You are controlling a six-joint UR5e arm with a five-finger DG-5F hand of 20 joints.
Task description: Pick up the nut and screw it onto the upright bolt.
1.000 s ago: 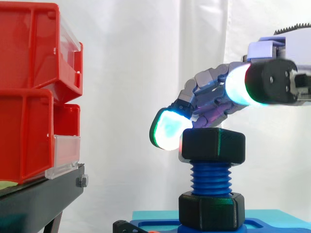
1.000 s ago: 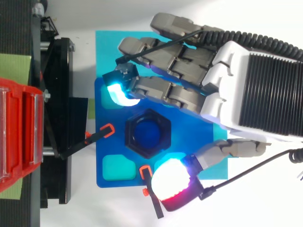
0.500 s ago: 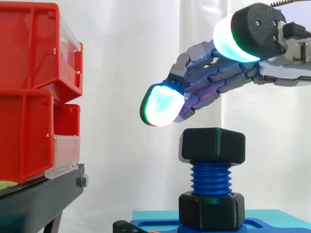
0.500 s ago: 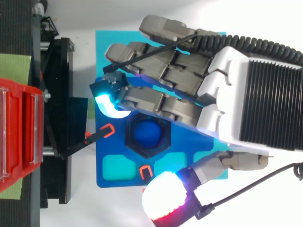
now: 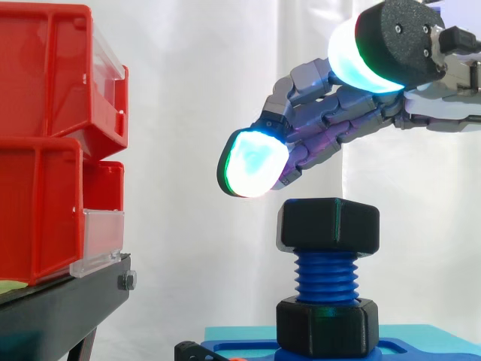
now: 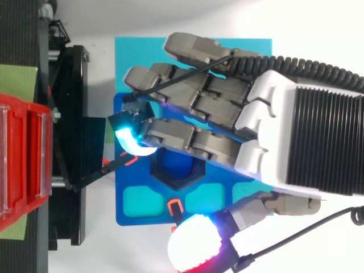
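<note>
The hand (image 5: 342, 124) hangs above the work with its fingers stretched out and only loosely bent, spread wide from the thumb and holding nothing. Its lowest finger pad (image 5: 252, 173) glows white and cyan just above and to the view's left of the nut (image 5: 328, 224), with a strip of white curtain (image 5: 195, 113) showing between pad and nut, so the two are apart. The thumb pad (image 6: 193, 250) stands off on the opposite side. From above, the fingers cross over the far half of the black hexagon, and the nut (image 6: 177, 177) lies in the gap between fingers and thumb, lower than both. The nut sits level on the top of the blue bolt (image 5: 327, 277), whose long axis runs straight up. Bare threads show between it and a black hex collar (image 5: 327, 325) at the foot, which stands on a blue plate (image 6: 128, 205). It looks started but not run down; any regrasp calls for a straight drop along that axis. The red bins (image 5: 45, 143) on their black stand (image 5: 60, 308) are well apart to the side.
</note>
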